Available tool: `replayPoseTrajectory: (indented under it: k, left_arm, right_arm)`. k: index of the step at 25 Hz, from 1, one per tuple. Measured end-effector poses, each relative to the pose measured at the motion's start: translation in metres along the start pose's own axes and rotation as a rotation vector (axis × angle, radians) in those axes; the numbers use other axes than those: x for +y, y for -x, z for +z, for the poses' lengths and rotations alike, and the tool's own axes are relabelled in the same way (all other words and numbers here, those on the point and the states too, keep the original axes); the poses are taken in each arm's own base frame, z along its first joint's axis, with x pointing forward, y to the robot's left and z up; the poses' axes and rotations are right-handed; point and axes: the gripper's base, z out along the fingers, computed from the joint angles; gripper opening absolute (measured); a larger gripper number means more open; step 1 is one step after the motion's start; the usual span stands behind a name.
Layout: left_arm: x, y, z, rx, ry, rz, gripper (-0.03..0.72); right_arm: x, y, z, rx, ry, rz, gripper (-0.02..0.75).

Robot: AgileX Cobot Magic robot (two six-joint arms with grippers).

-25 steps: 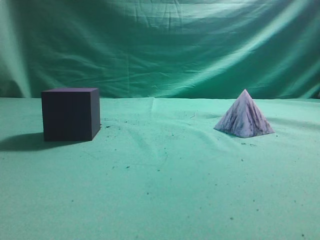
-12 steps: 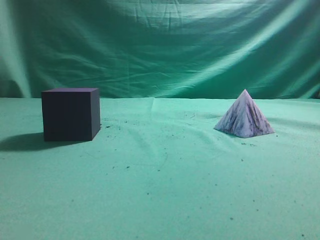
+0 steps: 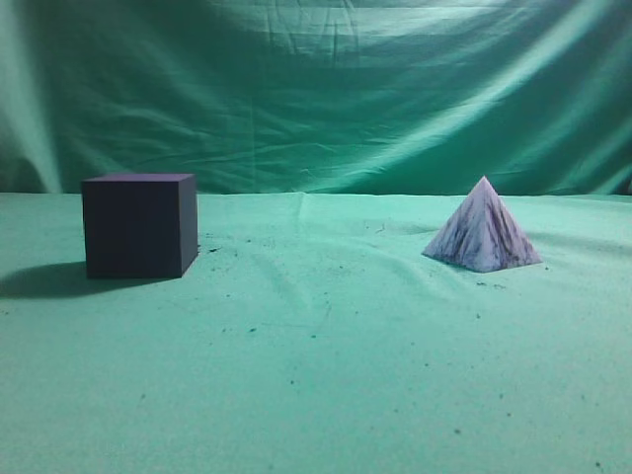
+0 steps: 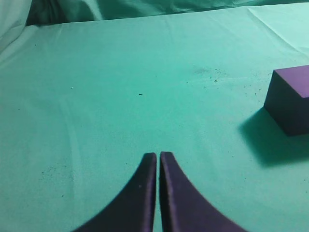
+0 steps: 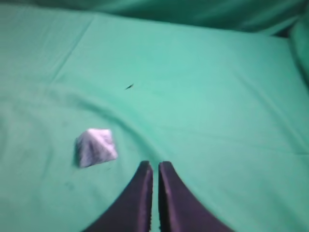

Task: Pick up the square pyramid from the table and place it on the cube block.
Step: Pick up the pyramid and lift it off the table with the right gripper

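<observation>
A white, grey-veined square pyramid (image 3: 482, 232) stands on the green cloth at the right of the exterior view. It also shows in the right wrist view (image 5: 95, 146), to the left of and beyond my right gripper (image 5: 155, 165), which is shut and empty above the cloth. A dark purple cube block (image 3: 139, 225) stands at the left of the exterior view. It also shows at the right edge of the left wrist view (image 4: 292, 98). My left gripper (image 4: 158, 155) is shut and empty, well to the cube's left. Neither gripper shows in the exterior view.
A green cloth (image 3: 316, 355) covers the table and hangs as a backdrop behind it. Small dark specks lie scattered on it. A fold runs across the cloth near the pyramid in the right wrist view (image 5: 130, 125).
</observation>
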Motion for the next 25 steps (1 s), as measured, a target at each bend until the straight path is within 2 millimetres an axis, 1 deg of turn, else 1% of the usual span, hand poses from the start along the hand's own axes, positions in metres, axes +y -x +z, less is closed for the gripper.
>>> replayPoseTrajectory:
  k: [3,7,8,9,10,12,15,17,18,23,25]
  left_arm:
    - [0.0,0.0,0.0,0.0,0.0,0.0,0.0]
    - [0.0,0.0,0.0,0.0,0.0,0.0,0.0]
    - [0.0,0.0,0.0,0.0,0.0,0.0,0.0]
    - [0.0,0.0,0.0,0.0,0.0,0.0,0.0]
    - [0.0,0.0,0.0,0.0,0.0,0.0,0.0]
    - [0.0,0.0,0.0,0.0,0.0,0.0,0.0]
    - [0.0,0.0,0.0,0.0,0.0,0.0,0.0]
    - [0.0,0.0,0.0,0.0,0.0,0.0,0.0]
    - [0.0,0.0,0.0,0.0,0.0,0.0,0.0]
    - [0.0,0.0,0.0,0.0,0.0,0.0,0.0]
    - [0.0,0.0,0.0,0.0,0.0,0.0,0.0]
  right_arm:
    - [0.013,0.019,0.019,0.099,0.11,-0.064,0.0]
    - [0.037,0.033,0.06,0.248,0.224,-0.154,0.0]
    - [0.043,0.034,0.072,0.289,0.244,-0.169,0.049]
    - [0.049,0.036,0.084,0.324,0.259,-0.182,0.049]
    - [0.053,0.037,0.095,0.357,0.268,-0.19,0.128]
    - [0.061,0.037,0.115,0.412,0.28,-0.203,0.254]
    - [0.067,0.037,0.145,0.488,0.278,-0.186,0.512]
    - [0.07,0.035,0.164,0.542,0.258,-0.144,0.624]
    - [0.071,0.034,0.172,0.565,0.246,-0.123,0.652]
    - [0.076,0.026,0.214,0.673,0.214,-0.112,0.645]
    - [0.077,0.023,0.228,0.704,0.194,-0.106,0.645]
